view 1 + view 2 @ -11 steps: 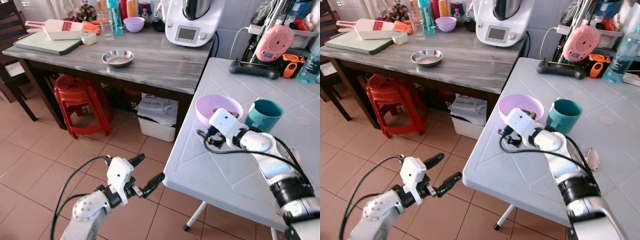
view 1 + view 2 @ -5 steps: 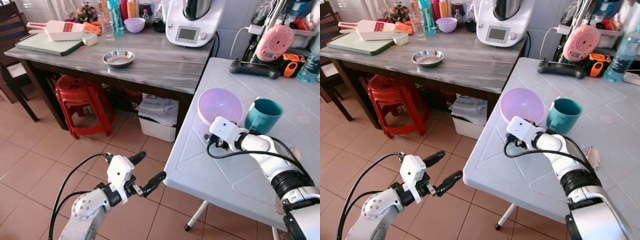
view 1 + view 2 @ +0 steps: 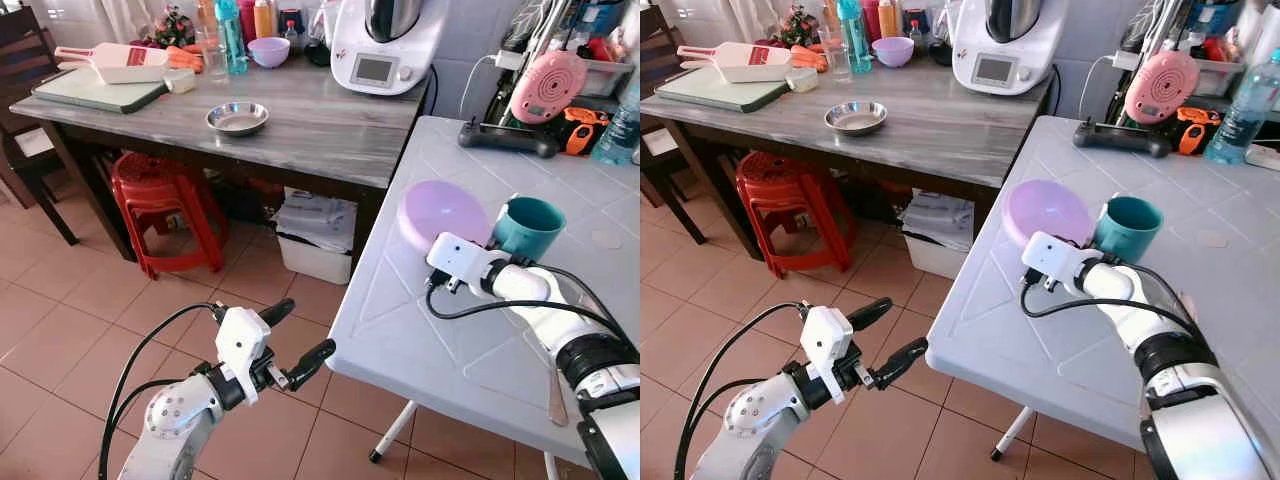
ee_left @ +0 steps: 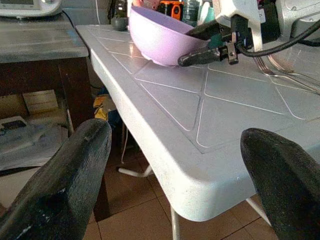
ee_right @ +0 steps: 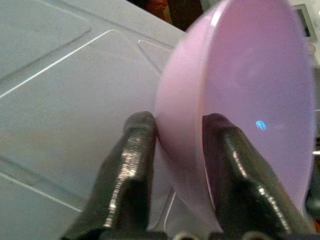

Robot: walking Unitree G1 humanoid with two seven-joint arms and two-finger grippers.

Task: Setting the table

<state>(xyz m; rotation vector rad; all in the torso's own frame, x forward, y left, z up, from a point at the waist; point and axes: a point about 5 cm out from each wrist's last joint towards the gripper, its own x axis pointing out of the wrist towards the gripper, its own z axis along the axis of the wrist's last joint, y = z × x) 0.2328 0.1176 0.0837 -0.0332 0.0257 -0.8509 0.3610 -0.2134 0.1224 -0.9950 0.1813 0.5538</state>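
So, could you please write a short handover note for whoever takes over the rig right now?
Right gripper: shut on the rim of the purple bowl, one finger inside and one outside, bowl tipped up on the white table.
Left gripper: open, holding nothing, hanging over the tiled floor beside the table's edge.
Teal mug stands upright right beside the bowl. Cutlery lies on the table past the right arm.
Done: bowl gripped.
Left: set the bowl flat at its place, then arrange the mug and cutlery. Go gently, since the mug is close to the bowl.
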